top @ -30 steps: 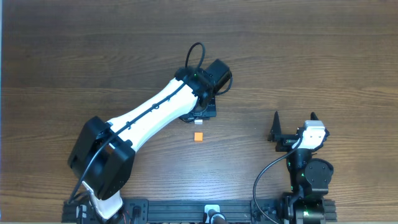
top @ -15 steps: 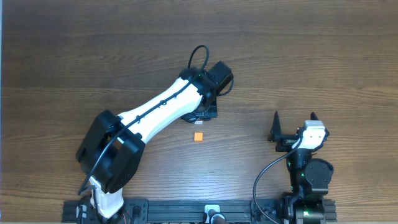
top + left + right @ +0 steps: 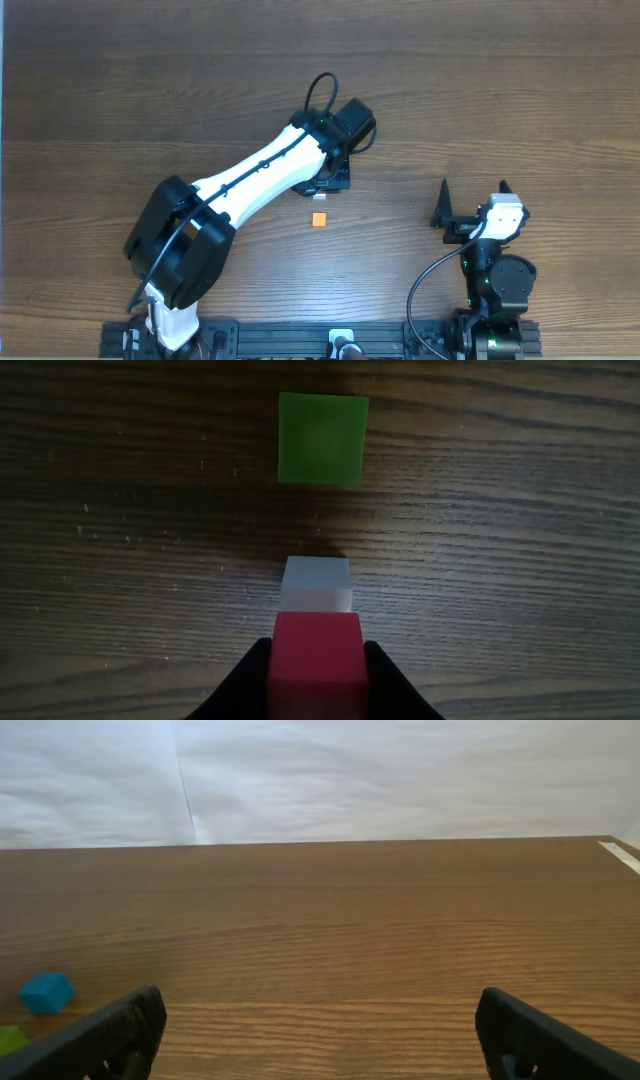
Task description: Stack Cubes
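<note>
**A:** The left gripper (image 3: 316, 652) is clamping a red cube (image 3: 316, 678) between its two fingers and holding it just above a pale cube (image 3: 318, 585). What is threatening the stack?

**B:** The red cube is covering the pale cube's near edge only, so it is looking offset. If the fingers are opening there, the red cube is likely tipping off and knocking the pale cube aside. Whether the two are touching is not something the wrist view is settling.

**A:** Is anything else sitting in harm's way?

**B:** A green cube (image 3: 322, 438) is lying beyond the pale cube, apart from it, so a tumbling cube could be rolling into it. An orange cube (image 3: 319, 220) is sitting near the pale cube on the side of the arm bases. A blue cube (image 3: 46, 991) is resting farther out.

**A:** And the other arm?

**B:** The right gripper (image 3: 320, 1010) is standing well away from the pale cube, fingers spread wide and gripping nothing, so it is not crowding anything.

**A:** The surroundings?

**B:** A dark wood-grain table (image 3: 520, 90) is carrying everything. A white backdrop (image 3: 400, 780) is hanging behind its far edge.
</note>
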Robot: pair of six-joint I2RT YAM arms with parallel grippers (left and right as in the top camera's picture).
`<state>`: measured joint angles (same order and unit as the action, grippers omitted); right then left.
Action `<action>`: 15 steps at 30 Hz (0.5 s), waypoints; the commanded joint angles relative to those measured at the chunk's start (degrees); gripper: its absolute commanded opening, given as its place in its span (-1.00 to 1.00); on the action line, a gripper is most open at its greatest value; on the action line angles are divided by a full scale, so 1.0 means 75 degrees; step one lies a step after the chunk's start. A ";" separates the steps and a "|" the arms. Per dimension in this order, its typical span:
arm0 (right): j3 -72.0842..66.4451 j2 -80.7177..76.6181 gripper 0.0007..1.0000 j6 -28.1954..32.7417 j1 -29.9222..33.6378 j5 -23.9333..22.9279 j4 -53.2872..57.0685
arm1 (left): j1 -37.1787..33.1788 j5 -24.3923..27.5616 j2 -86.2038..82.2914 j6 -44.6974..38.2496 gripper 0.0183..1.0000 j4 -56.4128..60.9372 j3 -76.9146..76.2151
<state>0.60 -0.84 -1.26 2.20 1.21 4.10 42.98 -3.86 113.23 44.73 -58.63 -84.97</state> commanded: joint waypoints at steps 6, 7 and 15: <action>-0.0041 0.0067 0.98 0.0006 -0.0050 0.0061 0.0009 | 0.0003 0.0012 0.0187 -0.0111 -0.96 0.0020 0.0000; -0.0041 0.0067 0.99 0.0006 -0.0050 0.0061 0.0012 | 0.0003 0.0012 0.0195 -0.0111 -0.96 0.0015 0.0000; -0.0041 0.0067 0.99 0.0006 -0.0050 0.0061 0.0012 | 0.0000 0.0012 0.0277 -0.0111 -0.96 0.0017 0.0000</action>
<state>0.60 -0.84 -1.23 2.20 1.21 4.10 42.98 -3.86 114.15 44.56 -58.63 -84.97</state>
